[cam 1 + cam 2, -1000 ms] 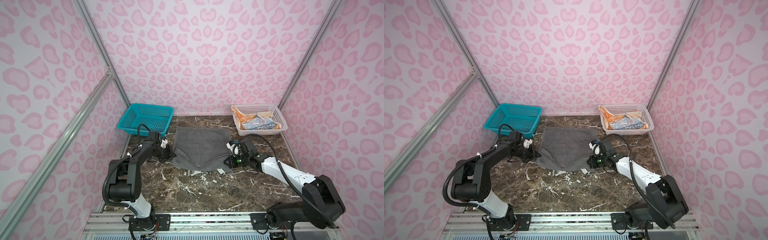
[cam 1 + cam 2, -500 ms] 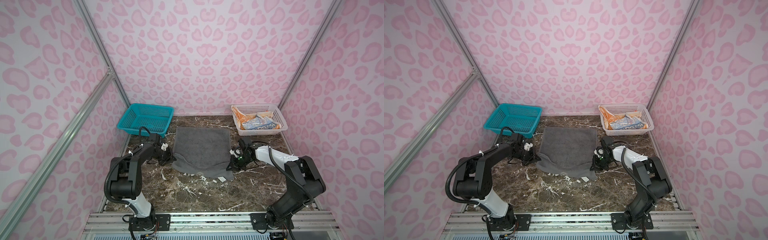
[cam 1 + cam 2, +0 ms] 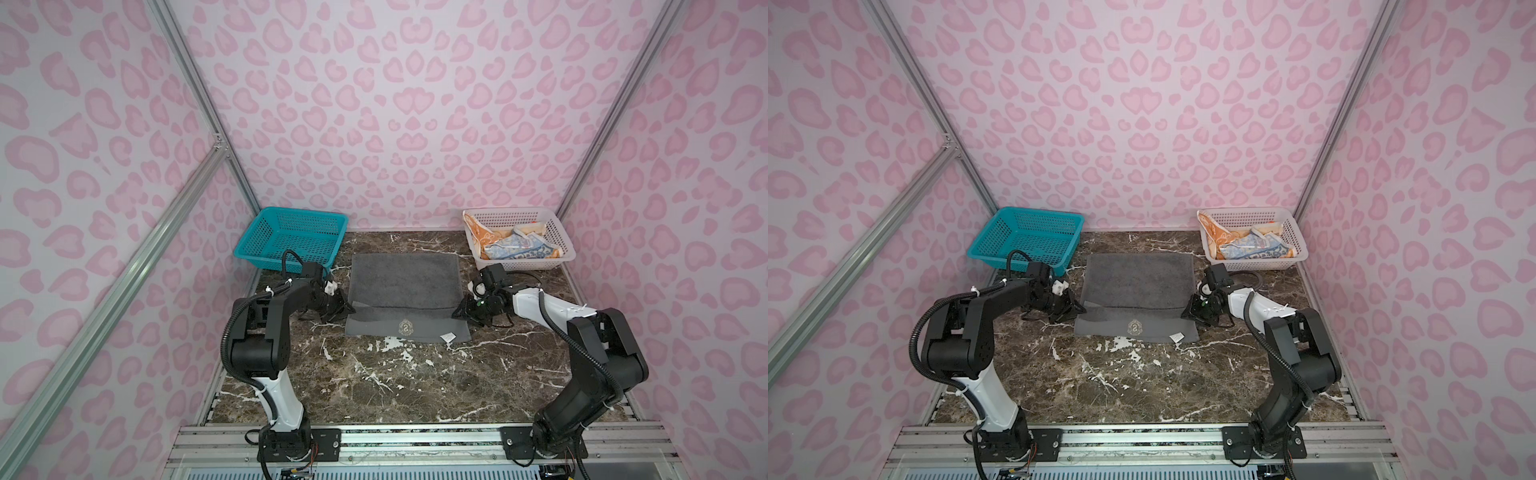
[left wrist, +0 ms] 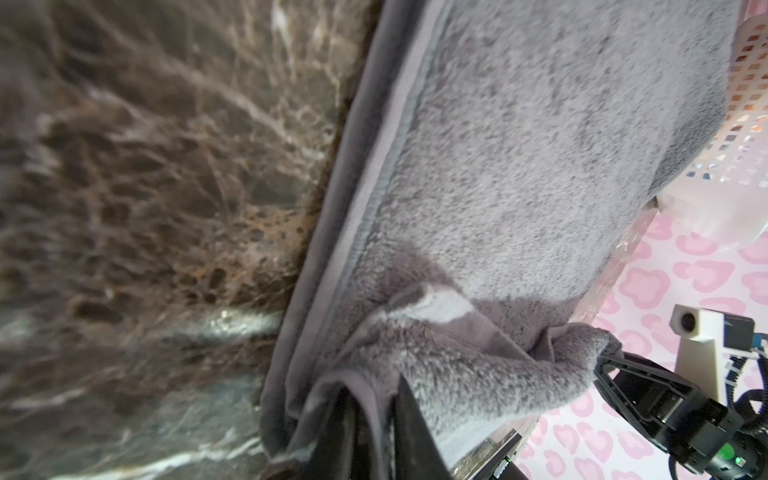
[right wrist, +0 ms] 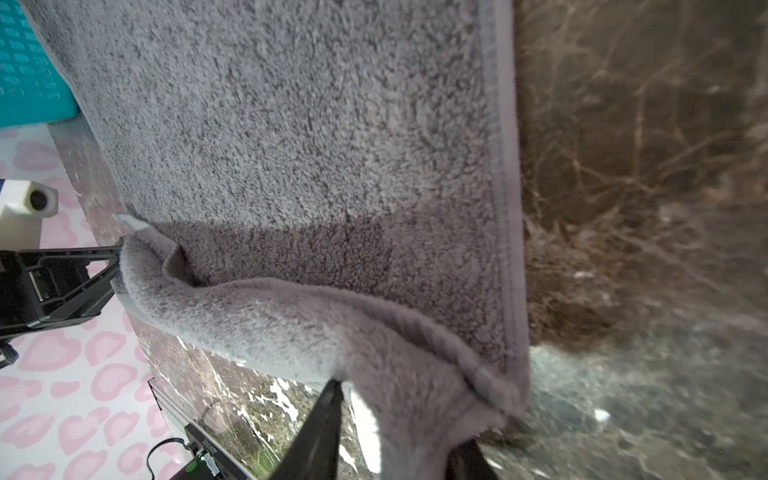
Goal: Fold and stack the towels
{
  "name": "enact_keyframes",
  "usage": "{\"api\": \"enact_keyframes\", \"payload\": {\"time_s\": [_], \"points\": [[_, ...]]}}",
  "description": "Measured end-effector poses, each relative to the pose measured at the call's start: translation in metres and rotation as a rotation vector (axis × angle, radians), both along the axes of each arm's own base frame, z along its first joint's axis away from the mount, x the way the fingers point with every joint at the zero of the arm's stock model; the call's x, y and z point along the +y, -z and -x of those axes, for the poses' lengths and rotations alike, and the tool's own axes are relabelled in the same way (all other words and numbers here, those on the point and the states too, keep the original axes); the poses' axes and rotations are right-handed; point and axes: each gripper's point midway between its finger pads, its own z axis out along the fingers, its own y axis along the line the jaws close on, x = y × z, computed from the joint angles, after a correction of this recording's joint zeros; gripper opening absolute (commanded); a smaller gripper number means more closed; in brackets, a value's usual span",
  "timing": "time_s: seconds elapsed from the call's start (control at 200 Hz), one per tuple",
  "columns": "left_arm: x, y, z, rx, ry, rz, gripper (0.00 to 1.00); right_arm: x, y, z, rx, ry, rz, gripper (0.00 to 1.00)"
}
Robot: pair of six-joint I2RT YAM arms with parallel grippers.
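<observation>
The dark grey towel [image 3: 405, 282] [image 3: 1138, 282] lies mid-table, one layer folded over. A near strip with the crest [image 3: 405, 327] stays uncovered. My left gripper [image 3: 347, 309] [image 3: 1079, 309] [image 4: 376, 395] is at the folded layer's left corner, fingers slightly apart, with a loop of cloth [image 4: 519, 145] loose between them. My right gripper [image 3: 457, 312] [image 3: 1187, 312] [image 5: 395, 415] is at the right corner, open. The cloth [image 5: 291, 124] drapes between its fingers, with a gap beside one of them. The orange towel [image 3: 478, 232] and the multicolour towel [image 3: 519, 249] lie crumpled in the white basket [image 3: 519, 212].
A teal basket [image 3: 291, 237] [image 3: 1025, 237] stands at the back left, close behind my left arm. The white basket [image 3: 1250, 212] is at the back right. A small white tag [image 3: 446, 337] sticks out at the grey towel's near right corner. Pink patterned walls enclose the marble table [image 3: 395, 382].
Both grippers held the towel's side corners shut; now both have loosened. The top layer has settled flat, leaving the crest strip showing. The right arm has come down and turned.
</observation>
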Motion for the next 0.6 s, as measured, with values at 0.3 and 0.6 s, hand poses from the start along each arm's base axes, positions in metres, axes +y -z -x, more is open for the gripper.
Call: {"api": "enact_keyframes", "payload": {"time_s": [0.3, 0.6], "points": [[-0.002, 0.002, 0.034, 0.022, 0.037, 0.015, 0.35, -0.004, 0.01, 0.029, -0.009, -0.09, 0.062, 0.51], [-0.005, 0.012, 0.056, 0.079, 0.047, 0.033, 0.03, -0.005, 0.024, 0.059, 0.084, -0.154, 0.104, 0.09]]}}
